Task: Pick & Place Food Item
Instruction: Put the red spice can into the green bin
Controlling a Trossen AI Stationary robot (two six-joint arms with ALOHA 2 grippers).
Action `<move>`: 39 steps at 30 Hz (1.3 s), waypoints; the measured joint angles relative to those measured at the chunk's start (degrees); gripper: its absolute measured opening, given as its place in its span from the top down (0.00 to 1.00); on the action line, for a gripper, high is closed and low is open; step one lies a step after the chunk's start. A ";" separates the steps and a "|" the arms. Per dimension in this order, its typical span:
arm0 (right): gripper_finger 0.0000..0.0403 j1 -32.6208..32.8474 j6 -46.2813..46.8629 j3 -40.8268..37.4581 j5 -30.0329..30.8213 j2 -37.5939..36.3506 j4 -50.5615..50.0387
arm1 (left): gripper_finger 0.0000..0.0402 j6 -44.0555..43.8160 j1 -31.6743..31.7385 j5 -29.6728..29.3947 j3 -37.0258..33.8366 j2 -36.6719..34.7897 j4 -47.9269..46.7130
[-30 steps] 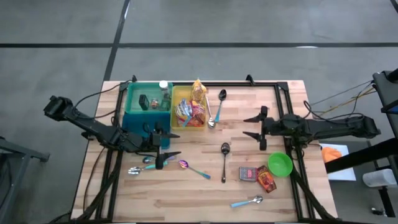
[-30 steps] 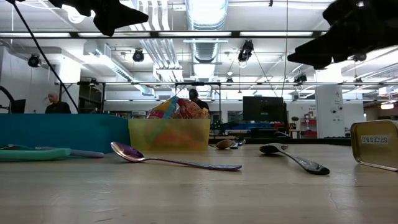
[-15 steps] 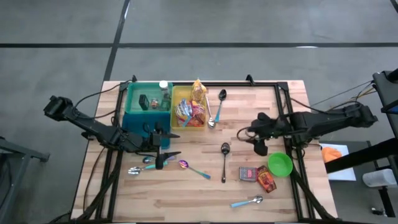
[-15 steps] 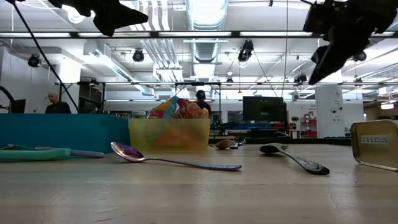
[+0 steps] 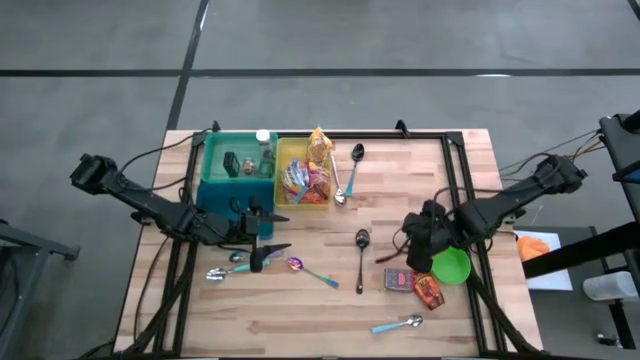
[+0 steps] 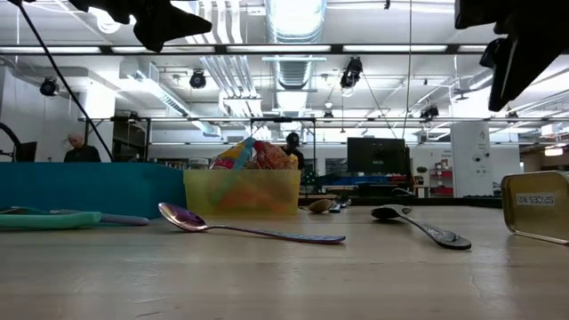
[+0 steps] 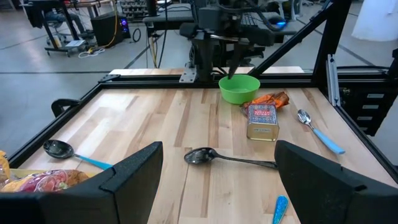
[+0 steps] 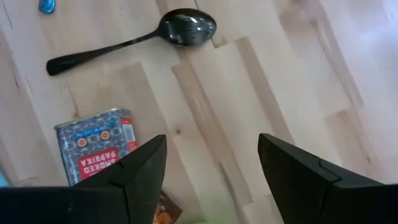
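My right gripper hangs open and empty above the red-labelled rectangular tin, beside the empty green bowl. The yellow plastic bin holds snack packets (left gripper open, idle).

left arm reaching in from the table's left edge, forearm low, its left gripper aimed nearly level toward the table's middle, fingers spread apart with nothing between them. right arm folded in from the right side, wrist bent so the right gripper points steeply down at the tabletop; fingers parted, seemingly empty.
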 joint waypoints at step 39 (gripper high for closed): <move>0.02 15.92 8.14 13.70 7.79 17.75 -6.26 | 0.23 -0.02 0.02 0.00 0.00 0.00 -0.30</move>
